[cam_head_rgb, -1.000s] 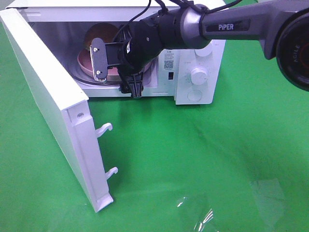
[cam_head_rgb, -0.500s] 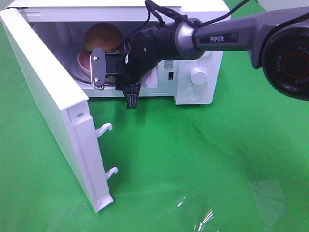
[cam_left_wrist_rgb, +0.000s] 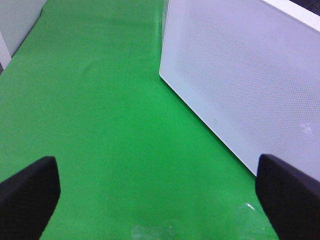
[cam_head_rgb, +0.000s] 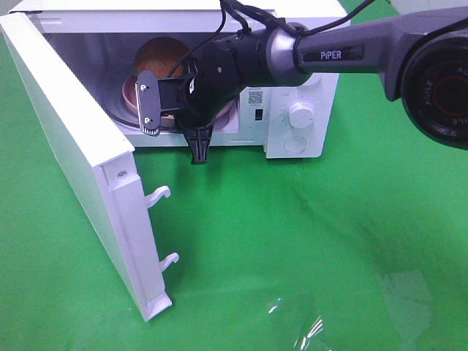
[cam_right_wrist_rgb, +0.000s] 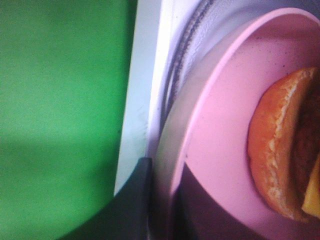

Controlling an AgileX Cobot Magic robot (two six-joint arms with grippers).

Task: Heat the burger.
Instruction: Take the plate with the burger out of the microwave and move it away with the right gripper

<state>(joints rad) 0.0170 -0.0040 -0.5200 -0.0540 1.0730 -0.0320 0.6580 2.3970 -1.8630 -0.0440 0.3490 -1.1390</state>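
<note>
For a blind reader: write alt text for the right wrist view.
A burger sits on a pink plate inside the microwave, seen close up. The right tool is closed on the plate's rim, with green cloth beyond the microwave's edge.

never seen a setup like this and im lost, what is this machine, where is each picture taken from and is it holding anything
It is a robot with two arms, each ending in a two-fingered gripper, and its job is to heat the burger.

The wide picture is taken from a camera mounted high above. It shows a white microwave on a green cloth, with its door swung open. The burger sits on a pink plate inside.

The other two pictures come from small cameras on the wrists. The left gripper is open, holds nothing and hangs over the cloth beside the microwave door. The right gripper has reached into the microwave, and its fingers are closed on the plate's rim. It grips the plate, not the burger itself.
</note>
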